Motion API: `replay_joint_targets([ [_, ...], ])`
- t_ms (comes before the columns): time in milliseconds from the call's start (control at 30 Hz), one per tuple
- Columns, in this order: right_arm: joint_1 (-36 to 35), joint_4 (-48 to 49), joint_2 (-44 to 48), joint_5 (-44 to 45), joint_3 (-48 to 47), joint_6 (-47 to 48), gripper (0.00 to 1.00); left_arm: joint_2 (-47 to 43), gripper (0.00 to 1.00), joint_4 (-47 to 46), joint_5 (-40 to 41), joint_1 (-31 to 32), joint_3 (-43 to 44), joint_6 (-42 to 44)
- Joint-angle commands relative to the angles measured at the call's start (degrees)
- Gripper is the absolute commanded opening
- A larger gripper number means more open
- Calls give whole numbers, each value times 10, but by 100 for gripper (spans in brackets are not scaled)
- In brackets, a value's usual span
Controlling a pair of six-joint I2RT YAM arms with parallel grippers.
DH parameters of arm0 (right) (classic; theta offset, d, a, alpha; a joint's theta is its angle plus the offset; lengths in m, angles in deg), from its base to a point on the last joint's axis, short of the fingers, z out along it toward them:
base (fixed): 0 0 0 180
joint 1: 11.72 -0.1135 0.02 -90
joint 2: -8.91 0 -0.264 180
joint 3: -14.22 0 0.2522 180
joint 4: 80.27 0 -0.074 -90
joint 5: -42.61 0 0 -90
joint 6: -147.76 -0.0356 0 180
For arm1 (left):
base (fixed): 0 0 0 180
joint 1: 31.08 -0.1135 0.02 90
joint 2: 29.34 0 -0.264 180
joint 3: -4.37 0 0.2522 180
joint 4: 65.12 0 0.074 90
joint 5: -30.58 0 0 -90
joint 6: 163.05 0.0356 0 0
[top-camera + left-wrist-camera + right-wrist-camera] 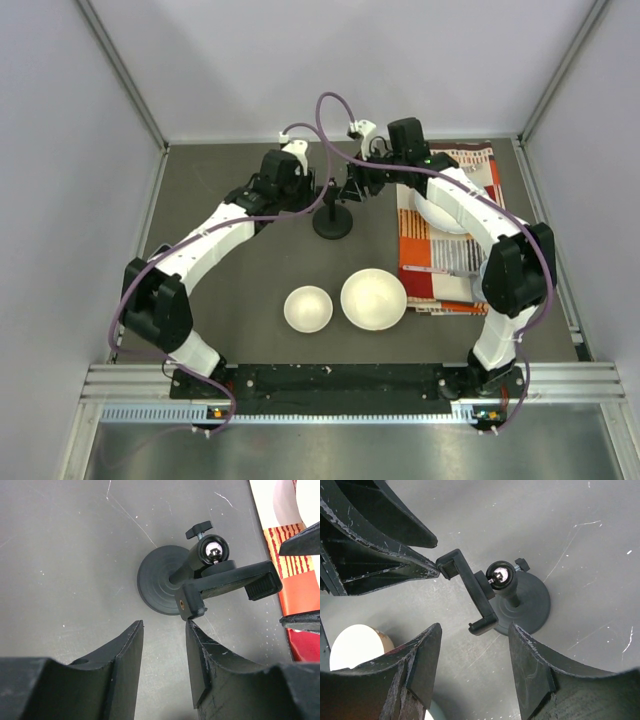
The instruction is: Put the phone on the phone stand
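The black phone stand (333, 222) stands at the back middle of the table, and its clamp cradle (235, 577) holds nothing. The phone is partly in view at the far left of the table, mostly hidden behind the left arm. My left gripper (318, 185) hangs just left of the cradle, open with nothing between its fingers; in the left wrist view (164, 625) its right fingertip sits at the cradle's near end. My right gripper (358, 185) is just right of the stand, open and holding nothing. In the right wrist view (475, 630) the cradle's lower end (482, 625) lies just beyond its fingertips, above the round base (532, 605).
Two white bowls (308, 308) (373, 298) sit side by side in front of the stand. An orange-red patterned cloth (440, 270) lies at the right with a white dish (438, 212) on it, under the right arm.
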Motion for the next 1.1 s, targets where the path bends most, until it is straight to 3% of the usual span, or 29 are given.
replay_joint_targets([
  [0,3,17,31,12,-24,9,56,-4,43,-21,24,1,18,6],
  [133,3,18,39,24,-19,11,57,-59,47,24,9,1,-2,-16],
  [233,3,19,50,37,-13,14,60,-152,74,40,42,-4,-81,-52],
  [300,3,20,58,43,-10,14,60,-228,81,53,72,-17,-146,-69],
  [400,3,23,63,43,-6,13,62,-305,92,125,65,-102,-192,-124],
  [433,3,23,64,43,-6,13,62,-318,94,146,65,-158,-195,-144],
  [500,3,24,64,48,-6,11,63,-335,98,206,108,-205,-195,-159],
  [667,3,20,77,77,10,22,63,-294,98,272,165,-330,-192,-244],
  [833,5,14,97,108,40,58,63,-146,98,288,146,-451,-173,-276],
  [900,14,14,106,97,56,75,63,-84,98,283,138,-477,-149,-269],
  [1067,43,14,101,64,70,79,63,-34,99,217,108,-493,-134,-210],
])
